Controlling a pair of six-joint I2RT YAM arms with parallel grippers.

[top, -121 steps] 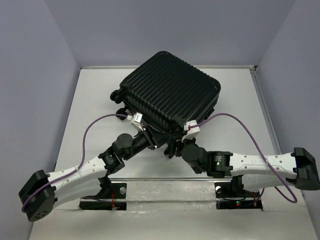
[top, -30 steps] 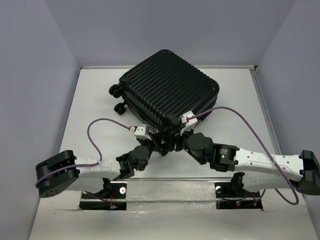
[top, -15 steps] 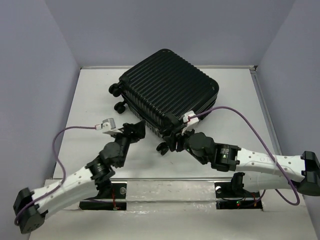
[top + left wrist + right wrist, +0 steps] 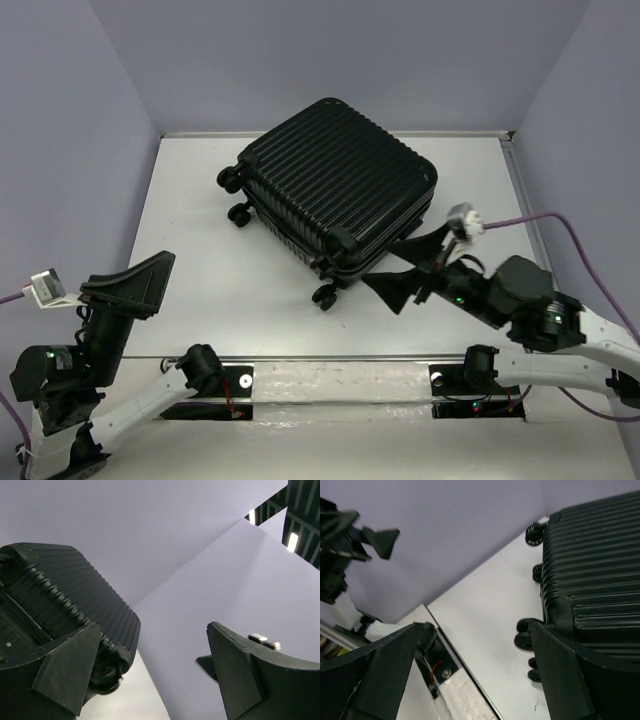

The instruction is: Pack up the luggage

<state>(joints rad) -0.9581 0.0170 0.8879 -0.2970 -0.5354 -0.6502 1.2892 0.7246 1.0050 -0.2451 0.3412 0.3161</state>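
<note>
The luggage [image 4: 335,190] is a black ribbed hard-shell suitcase lying closed and flat at the back middle of the table, with its caster wheels [image 4: 233,196] at its left end. My left gripper [image 4: 128,278] is raised at the far left, well away from the case, open and empty. In the left wrist view the left gripper [image 4: 154,630] frames bare wall, with the luggage [image 4: 65,590] to its left. My right gripper [image 4: 388,266] stands open and empty just off the case's near right edge. In the right wrist view the right gripper [image 4: 475,627] spans bare table beside the luggage [image 4: 595,580].
The lilac walls [image 4: 90,150] close in the white table [image 4: 200,270] on three sides. The arms' mounting rail [image 4: 340,375] runs along the near edge. A purple cable [image 4: 560,225] loops above the right arm.
Both grippers have opened and drawn back from the suitcase's near corner. The left arm has swung far left and up; the right has backed off to the right. The suitcase stays put.
</note>
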